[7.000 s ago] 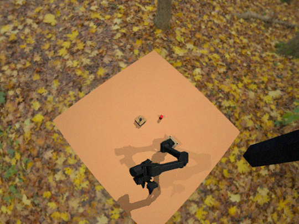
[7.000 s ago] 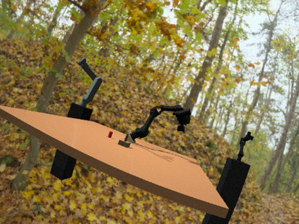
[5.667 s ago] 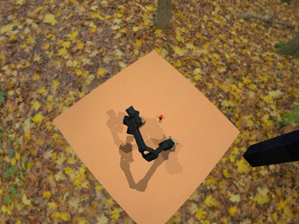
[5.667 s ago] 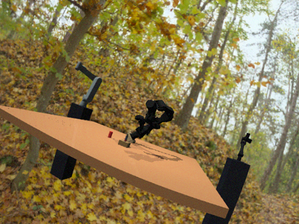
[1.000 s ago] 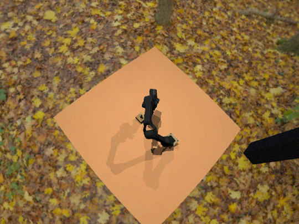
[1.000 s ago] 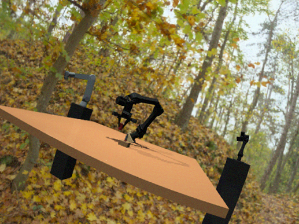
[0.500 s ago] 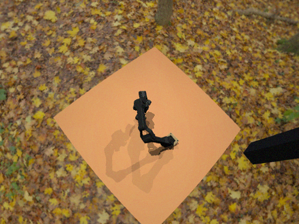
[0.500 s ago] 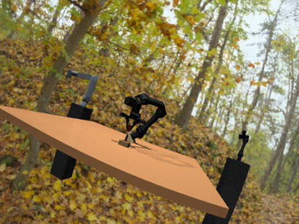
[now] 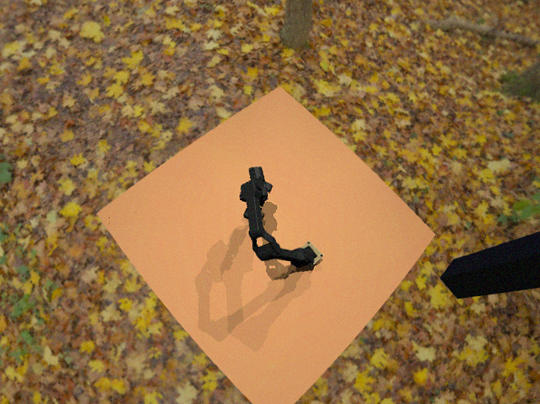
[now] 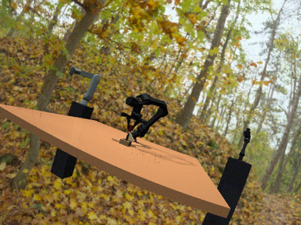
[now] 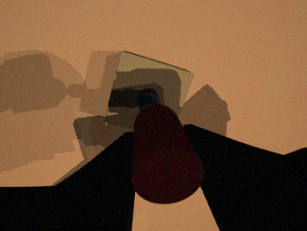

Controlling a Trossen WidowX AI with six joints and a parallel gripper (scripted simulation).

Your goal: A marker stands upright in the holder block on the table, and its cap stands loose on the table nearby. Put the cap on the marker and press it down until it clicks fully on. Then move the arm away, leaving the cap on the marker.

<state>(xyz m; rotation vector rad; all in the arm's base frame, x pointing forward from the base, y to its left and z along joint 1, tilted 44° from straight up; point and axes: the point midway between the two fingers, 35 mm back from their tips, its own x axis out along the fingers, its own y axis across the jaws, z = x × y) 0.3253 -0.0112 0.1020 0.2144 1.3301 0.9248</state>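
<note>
The gripper [image 10: 130, 125] [image 11: 159, 130] is shut on the red cap [image 10: 130, 127] [image 11: 167, 161], which points down between the fingers. The holder block [image 10: 125, 142] [image 11: 134, 61] sits on the table below it, pale tan and partly in shadow. In the wrist view the marker's dark tip [image 11: 148, 95] shows just past the cap's far end, over the block. The cap hides the rest of the marker there, so whether cap and marker touch cannot be told. In the top view the arm hides the block, cap and fingers.
The arm's pale base plate [image 9: 314, 252] stands on the orange table [image 9: 360, 221] [image 10: 51, 126], close to the block. Off the table's edges, a grey arm [image 10: 91, 90] and a small black arm [image 10: 244, 144] stand on black pedestals [image 10: 80, 110] [image 10: 234, 180].
</note>
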